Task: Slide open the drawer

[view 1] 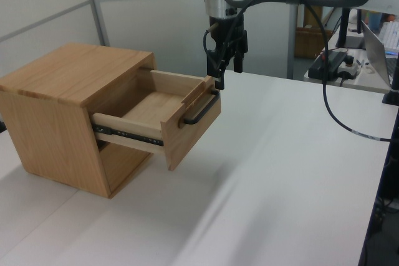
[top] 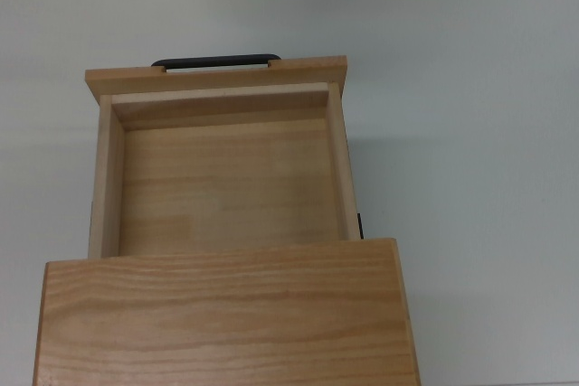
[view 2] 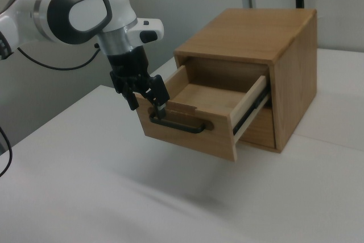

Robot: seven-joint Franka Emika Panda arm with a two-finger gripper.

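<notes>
1. Bench [view 1: 293, 172], white and flat, carries everything; the cabinet sits toward its edge at the left view's left, leaving bare surface in front for the drawer to travel over.
2. Cabinet [view 1: 59, 110], a light wood box with a grained top, stands square on the bench and acts as the fixed housing, so only the tray moves.
3. Drawer [top: 226, 178] is pulled well out of the cabinet, its empty tray exposed and hanging above the bench on a black side rail [view 1: 128, 134]. Judging by how much tray shows, the opening looks essentially done.
4. Franka arm [view 2: 79, 15] reaches in from the right in the left view, wrist pointing down.
5. Gripper [view 1: 225, 54] hangs out in front of the drawer's front panel, fingers spread and holding nothing, apart from the handle — a pose that reads as released.
6. Handle [view 2: 179, 126], a thin black bar across the front panel, is free.
</notes>
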